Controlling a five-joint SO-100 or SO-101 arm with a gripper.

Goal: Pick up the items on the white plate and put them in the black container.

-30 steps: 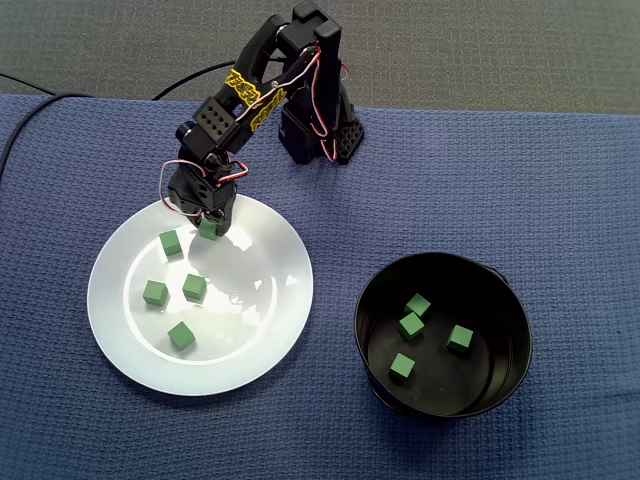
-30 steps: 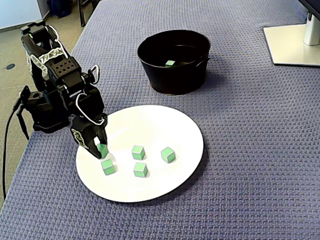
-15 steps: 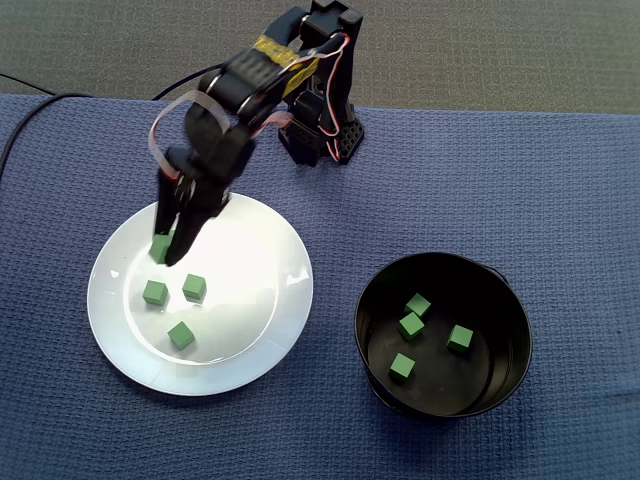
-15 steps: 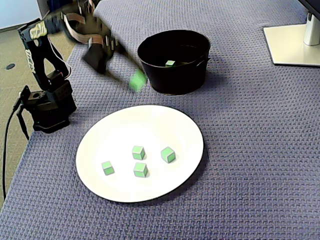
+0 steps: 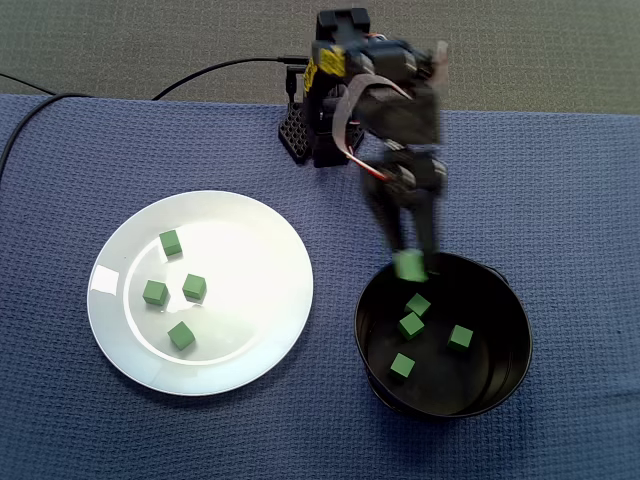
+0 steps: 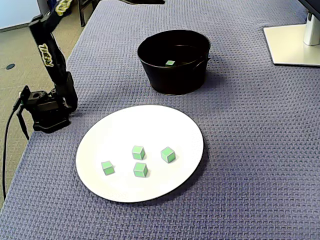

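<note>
swung off the white plate (image 5: 250, 250) — arm (image 5: 385, 105) extended, gripper (image 5: 409, 257) pinching a green cube (image 5: 410, 267) over black container (image 5: 480, 375).

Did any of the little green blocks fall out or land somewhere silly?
No, nothing looks odd. Four green cubes sit on the white plate, four more lie in the black container, and the gripper holds another cube over its rim. None is on the blue cloth.

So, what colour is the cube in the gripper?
Green; the cube shows best in a fixed view.
</note>
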